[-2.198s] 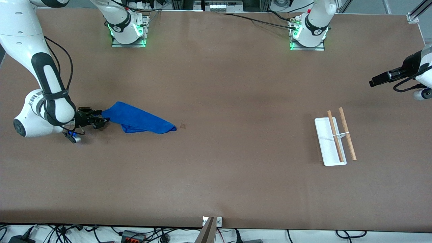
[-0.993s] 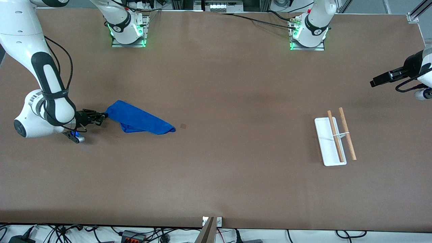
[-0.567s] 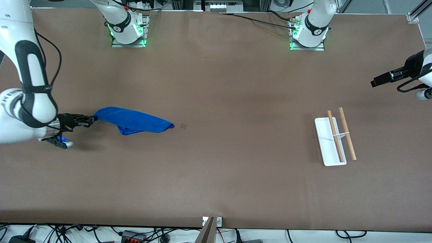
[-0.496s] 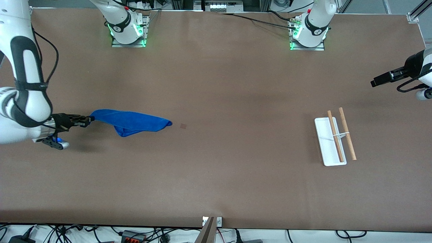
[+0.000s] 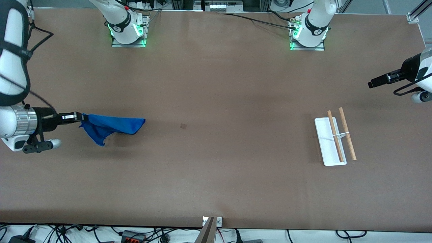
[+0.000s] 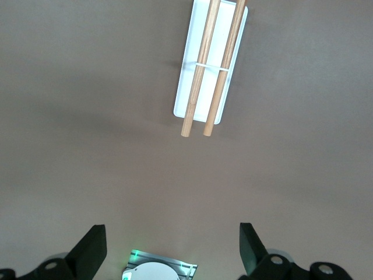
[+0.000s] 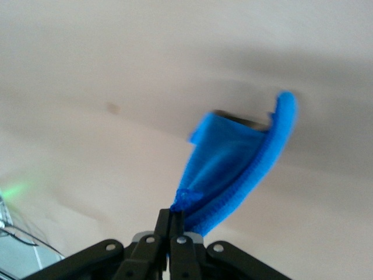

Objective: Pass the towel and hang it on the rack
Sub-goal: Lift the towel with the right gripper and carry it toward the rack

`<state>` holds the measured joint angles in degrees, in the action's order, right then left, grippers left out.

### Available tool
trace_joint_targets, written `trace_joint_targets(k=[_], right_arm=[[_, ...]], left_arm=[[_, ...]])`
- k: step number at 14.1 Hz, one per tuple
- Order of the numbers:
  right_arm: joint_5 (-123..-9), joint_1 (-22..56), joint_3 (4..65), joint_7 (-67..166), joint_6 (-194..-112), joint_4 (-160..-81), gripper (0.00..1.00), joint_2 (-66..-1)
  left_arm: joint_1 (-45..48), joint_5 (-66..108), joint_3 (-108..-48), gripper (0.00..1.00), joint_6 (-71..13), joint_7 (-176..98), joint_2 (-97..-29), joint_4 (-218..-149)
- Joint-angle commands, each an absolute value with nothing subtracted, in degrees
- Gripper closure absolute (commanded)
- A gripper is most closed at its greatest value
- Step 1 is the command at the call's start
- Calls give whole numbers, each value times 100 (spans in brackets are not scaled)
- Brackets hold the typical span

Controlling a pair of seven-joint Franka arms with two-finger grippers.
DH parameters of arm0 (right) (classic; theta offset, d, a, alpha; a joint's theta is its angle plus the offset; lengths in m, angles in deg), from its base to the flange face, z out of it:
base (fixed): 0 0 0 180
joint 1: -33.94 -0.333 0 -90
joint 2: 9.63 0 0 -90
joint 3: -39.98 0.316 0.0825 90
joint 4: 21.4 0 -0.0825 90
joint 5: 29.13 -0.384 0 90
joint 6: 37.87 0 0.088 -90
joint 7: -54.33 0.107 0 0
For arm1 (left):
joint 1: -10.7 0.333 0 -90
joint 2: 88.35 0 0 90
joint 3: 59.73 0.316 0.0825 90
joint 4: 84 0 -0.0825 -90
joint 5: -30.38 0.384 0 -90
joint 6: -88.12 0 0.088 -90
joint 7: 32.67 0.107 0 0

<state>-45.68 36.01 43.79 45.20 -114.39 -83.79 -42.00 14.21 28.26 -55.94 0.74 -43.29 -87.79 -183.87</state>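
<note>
The blue towel hangs in the air above the table at the right arm's end, held by one corner. My right gripper is shut on that corner, and the cloth droops away from the pinched fingertips. The rack, a white tray base with two wooden rods, stands toward the left arm's end of the table. My left gripper waits high above the table's edge near the rack, its jaws wide open with nothing between them. The rack shows below it in the left wrist view.
A small dark mark sits on the brown table between towel and rack, nearer the towel. The arms' bases stand at the table's edge farthest from the front camera. Cables lie past the table's edge nearest that camera.
The right gripper has lifted the towel off the table and drawn it toward the right arm's end; the cloth now hangs bunched. The left arm has barely moved.
</note>
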Motion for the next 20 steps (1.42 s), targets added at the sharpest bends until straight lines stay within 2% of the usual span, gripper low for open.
trace_joint_targets(k=[1, 4, 6, 10, 15, 17, 20], right_arm=[[-4583, 3588, 5163, 4440, -11389, -8248, 100, -3987], [-4574, 3578, 6200, 4466, -12081, -8231, 100, -3873], [-4531, 3474, 6668, 4554, -12679, -8231, 100, -3863], [-4522, 2719, 6722, 4616, -13787, -8231, 100, -3863], [-4495, 1849, 6705, 4625, -14719, -8248, 100, -4004], [-4452, 1453, 6687, 5166, -15097, -8248, 100, -4004], [-4223, 987, 6696, 5880, -15537, -8275, 100, -4100]], left_arm=[[1868, 2469, -5603, 0, 357, -4295, -8528, -18200], [2309, 1764, -5603, 0, 401, -4243, -8204, -18191], [2432, 1667, -5603, 0, 332, -3674, -8089, -18191], [2432, 1500, -5664, 0, 427, -3285, -7562, -17902], [2204, 357, -5779, 0, 463, -3206, -7027, -17823], [2142, 392, -6076, 0, 393, -2271, -6753, -17735], [2125, 42, -6122, 0, -45, -365, -6463, -17743]])
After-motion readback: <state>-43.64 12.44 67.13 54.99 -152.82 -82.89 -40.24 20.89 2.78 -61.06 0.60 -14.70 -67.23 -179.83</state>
